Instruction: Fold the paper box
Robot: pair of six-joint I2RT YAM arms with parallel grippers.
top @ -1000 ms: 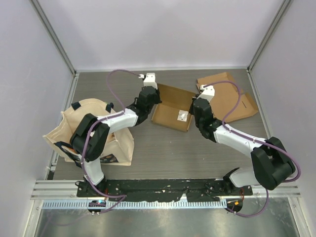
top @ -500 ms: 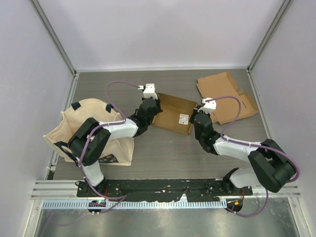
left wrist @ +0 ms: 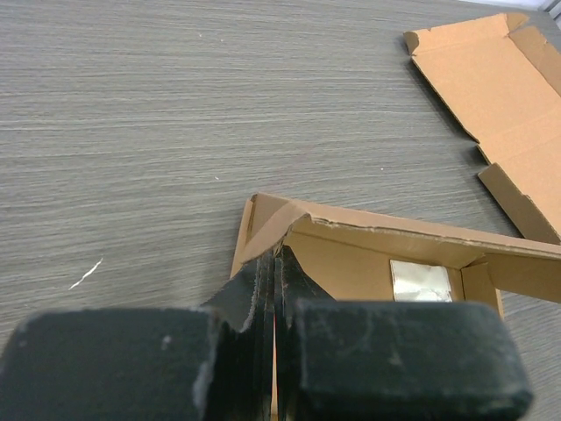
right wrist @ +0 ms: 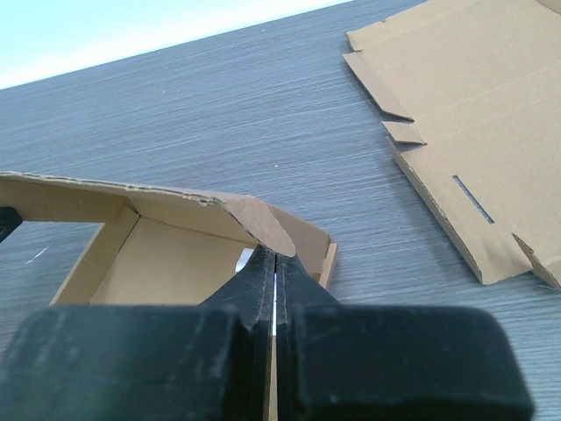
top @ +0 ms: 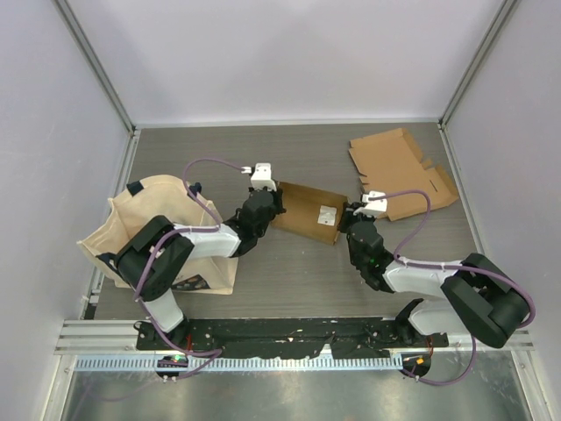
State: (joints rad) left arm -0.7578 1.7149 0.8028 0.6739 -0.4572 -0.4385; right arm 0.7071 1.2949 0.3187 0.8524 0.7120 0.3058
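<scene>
The brown paper box (top: 305, 209) lies partly folded at mid-table, its walls up and a white label (left wrist: 421, 281) on its floor. My left gripper (top: 274, 203) is shut on the box's left corner flap; in the left wrist view the fingertips (left wrist: 263, 272) pinch the cardboard (left wrist: 368, 263). My right gripper (top: 345, 221) is shut on the box's right corner flap; in the right wrist view the gripper (right wrist: 275, 256) meets under a rounded flap (right wrist: 254, 219). The box is held between both arms.
A second, flat unfolded cardboard sheet (top: 401, 168) lies at the back right; it also shows in the right wrist view (right wrist: 473, 105) and the left wrist view (left wrist: 500, 79). A beige cloth bag (top: 166, 232) sits at the left beside the left arm.
Both arms have drawn back toward the near edge, bringing the box with them. The box now sits nearer and looks narrower from above.
</scene>
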